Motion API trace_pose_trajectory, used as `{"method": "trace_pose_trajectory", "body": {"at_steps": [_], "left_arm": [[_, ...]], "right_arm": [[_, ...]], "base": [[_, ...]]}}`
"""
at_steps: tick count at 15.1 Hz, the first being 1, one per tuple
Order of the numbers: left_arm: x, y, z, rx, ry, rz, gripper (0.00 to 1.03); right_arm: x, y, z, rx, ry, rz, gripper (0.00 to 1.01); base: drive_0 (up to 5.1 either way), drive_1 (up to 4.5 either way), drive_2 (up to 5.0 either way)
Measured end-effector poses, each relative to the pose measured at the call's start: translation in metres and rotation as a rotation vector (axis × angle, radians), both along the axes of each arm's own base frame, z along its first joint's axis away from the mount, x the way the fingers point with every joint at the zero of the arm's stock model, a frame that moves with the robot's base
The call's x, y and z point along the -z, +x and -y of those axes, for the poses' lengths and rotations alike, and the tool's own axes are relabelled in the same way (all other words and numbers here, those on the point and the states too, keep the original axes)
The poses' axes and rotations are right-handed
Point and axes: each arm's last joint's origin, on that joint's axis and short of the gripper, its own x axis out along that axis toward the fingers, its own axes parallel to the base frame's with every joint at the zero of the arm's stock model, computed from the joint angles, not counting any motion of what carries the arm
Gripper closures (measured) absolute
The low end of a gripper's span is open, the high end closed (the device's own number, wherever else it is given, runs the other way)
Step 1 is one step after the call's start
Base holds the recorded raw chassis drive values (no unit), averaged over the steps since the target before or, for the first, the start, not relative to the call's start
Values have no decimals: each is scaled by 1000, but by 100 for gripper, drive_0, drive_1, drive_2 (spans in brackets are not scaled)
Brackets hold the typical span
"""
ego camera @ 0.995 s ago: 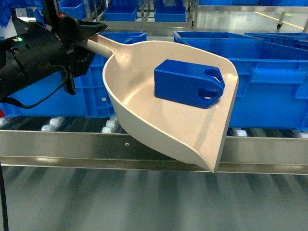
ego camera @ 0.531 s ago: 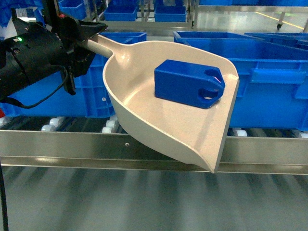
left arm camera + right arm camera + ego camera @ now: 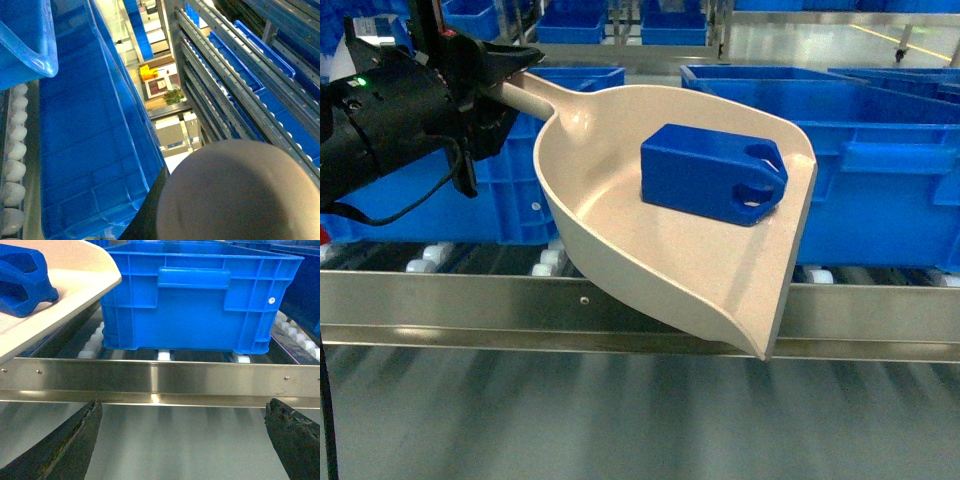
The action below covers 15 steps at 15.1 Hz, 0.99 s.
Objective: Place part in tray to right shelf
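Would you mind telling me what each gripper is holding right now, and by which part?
The left gripper holds the tray by its handle; the right gripper is open and holds nothing.

We see the right shelf, a rack of silvery steel with a flat shiny front beam that runs across the whole head view. Behind the beam, roller rails with white rollers go toward the back. Directly on these rollers stand large blue crates, side by side. In the right wrist view one blue crate sits on the rollers just behind the beam, and small screws show in the beam. In the left wrist view we see a row of white rollers beside another blue crate.
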Motion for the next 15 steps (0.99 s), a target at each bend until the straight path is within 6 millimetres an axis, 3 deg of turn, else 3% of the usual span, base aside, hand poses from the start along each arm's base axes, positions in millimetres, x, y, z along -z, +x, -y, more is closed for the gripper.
{"method": "trace_pose_trajectory", "body": {"at_steps": [11, 12, 15], "left_arm": [[1, 0, 0, -7, 4, -10, 89], [-1, -2, 2, -119, 33, -168, 89], [-29, -22, -4, -233, 95, -152, 89]], "right_arm": [[0, 0, 0, 0, 0, 0, 3], [0, 0, 0, 0, 0, 1, 3], [0, 0, 0, 0, 0, 0, 3]], "base": [[11, 392, -371], [11, 392, -371], [11, 392, -371]]}}
